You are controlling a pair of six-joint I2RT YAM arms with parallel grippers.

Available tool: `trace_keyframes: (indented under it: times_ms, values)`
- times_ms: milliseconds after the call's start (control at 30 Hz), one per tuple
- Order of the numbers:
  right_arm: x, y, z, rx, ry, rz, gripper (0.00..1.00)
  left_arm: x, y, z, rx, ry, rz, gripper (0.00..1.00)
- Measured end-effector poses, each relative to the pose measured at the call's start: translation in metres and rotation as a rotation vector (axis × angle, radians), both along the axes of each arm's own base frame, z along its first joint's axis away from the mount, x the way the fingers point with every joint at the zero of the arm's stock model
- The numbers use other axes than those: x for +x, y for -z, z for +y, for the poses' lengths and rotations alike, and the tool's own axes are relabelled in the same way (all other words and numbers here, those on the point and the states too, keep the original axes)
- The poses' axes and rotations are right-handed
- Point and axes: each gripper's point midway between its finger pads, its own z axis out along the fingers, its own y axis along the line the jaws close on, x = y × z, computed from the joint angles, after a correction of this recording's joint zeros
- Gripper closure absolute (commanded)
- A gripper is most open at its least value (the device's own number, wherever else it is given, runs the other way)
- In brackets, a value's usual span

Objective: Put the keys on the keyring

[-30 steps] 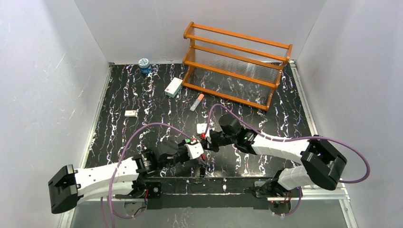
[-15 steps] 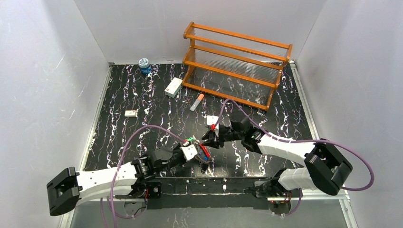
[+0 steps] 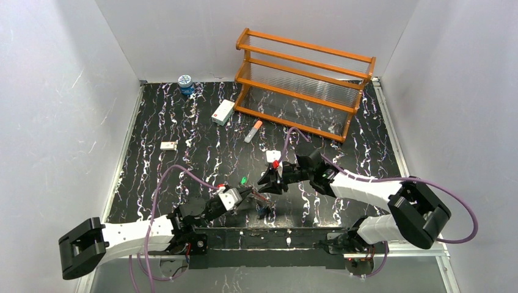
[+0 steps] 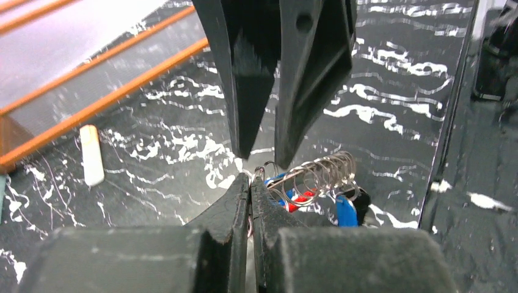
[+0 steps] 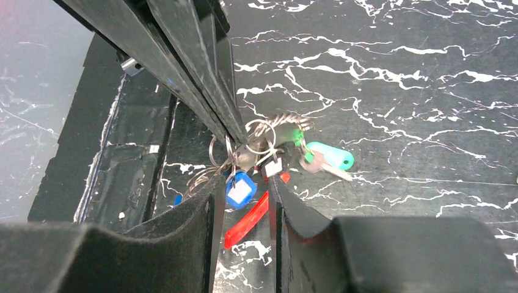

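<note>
A black table top [image 3: 183, 177] veined with white is seen from above, with white walls on three sides. Two white and black robot arms reach in from the near edge and meet just in front of their bases.

The left gripper [image 4: 250, 183] is shut, its two black fingertips pressed together on a thin wire of the keyring [image 5: 247, 221]. The keyring's red part runs toward the right wrist camera and its silvery wire bunches into small loops at the left fingertips. The keys [image 5: 240, 190] cluster at those loops, low over the table near its front edge. One key has a blue head with a white label, and one [image 5: 330, 157] has a blue-green head and points away to the side.

The right gripper [image 5: 244, 183] sits just beside the bunch with its fingers partly apart, holding nothing. In the right wrist view, the blue head and the red strip show in the gap between the fingers.

At the back of the table stands an orange wooden rack [image 3: 304, 67] with three stepped tiers of clear shelves. Left of it, against the back wall, is a small blue jar [image 3: 186, 83] with its lid on, so its contents are hidden. A small white box [image 3: 223, 112] with a red mark lies just left of the rack. Whether the box is open cannot be told. An orange-and-white tube [image 3: 253, 131] lies near the box. A small white tag [image 3: 168, 145] lies well apart to the left.
</note>
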Motion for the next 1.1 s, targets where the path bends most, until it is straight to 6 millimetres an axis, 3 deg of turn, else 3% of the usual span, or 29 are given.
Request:
trace_keyframes:
  times_ms: [233,400,533,700,800,967,1100]
  values:
    - [-0.001,0.014,0.004,-0.016,-0.015,0.049,0.61,-0.003,-0.025,-0.004,-0.088,0.023,-0.043,1.00]
    - [-0.002,0.018,0.004,-0.027,-0.013,0.073,0.64,-0.003,-0.029,-0.004,-0.100,0.027,-0.048,1.00]
    - [-0.001,0.018,0.004,-0.030,-0.005,0.077,0.59,-0.003,-0.026,-0.005,-0.091,0.031,-0.044,1.00]
    - [0.005,0.004,0.003,-0.006,0.039,0.035,0.49,-0.003,-0.022,-0.006,-0.080,0.029,-0.038,1.00]
    - [0.008,-0.010,-0.001,0.024,0.065,-0.010,0.48,-0.003,-0.021,-0.006,-0.076,0.029,-0.036,1.00]
    - [0.004,-0.020,-0.005,0.052,0.055,-0.055,0.53,-0.003,-0.020,-0.006,-0.074,0.030,-0.035,1.00]
    - [-0.001,-0.013,-0.004,0.043,0.019,-0.040,0.63,-0.003,-0.020,-0.006,-0.073,0.030,-0.035,1.00]
